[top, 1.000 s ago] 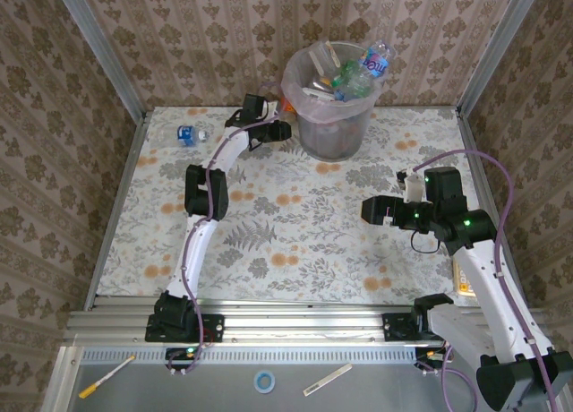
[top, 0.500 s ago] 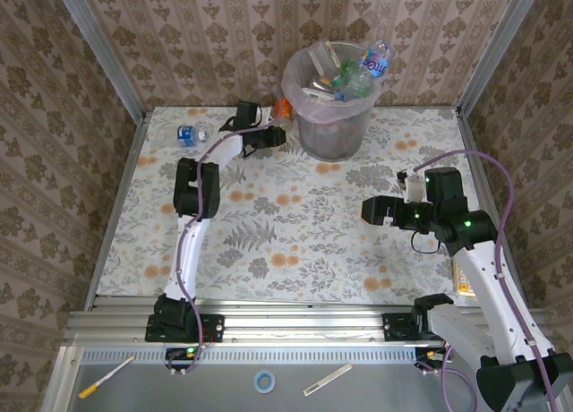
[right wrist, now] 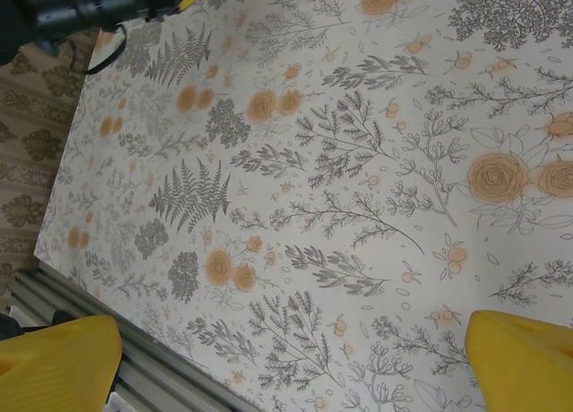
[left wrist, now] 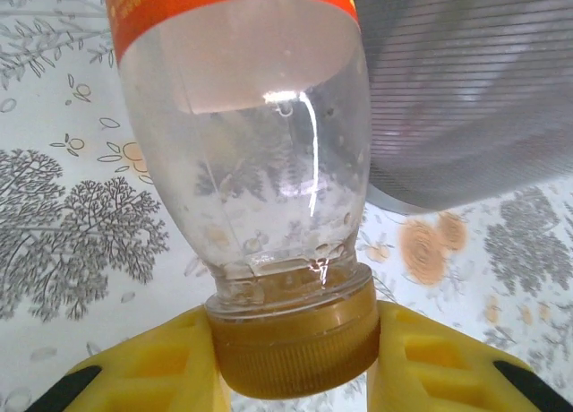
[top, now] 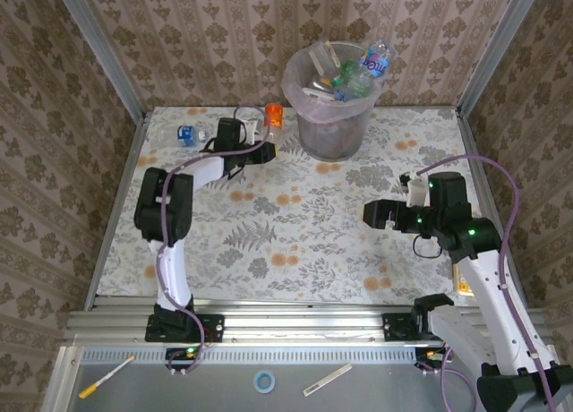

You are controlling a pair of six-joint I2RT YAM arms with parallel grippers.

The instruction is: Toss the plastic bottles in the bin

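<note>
My left hand [left wrist: 291,363] grips the orange-labelled bottle [left wrist: 246,152] by its cap, near the far edge of the counter [top: 295,237], just beside the bin [top: 333,133]. I should lift it well above the rim before letting go.

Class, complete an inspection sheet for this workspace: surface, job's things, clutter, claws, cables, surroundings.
Surface: floral tablecloth, lying flat.
Job's things: bin heaped with bottles; blue-label bottle lying far left; orange-label bottle gripped.
Clutter: pen, tape roll, strip on the near ledge.
Claws: left claw shut on the orange-label bottle's cap; right claw open above the tablecloth.
Cables: purple cables along both arms.
Surroundings: patterned wallpaper, metal frame.
</note>
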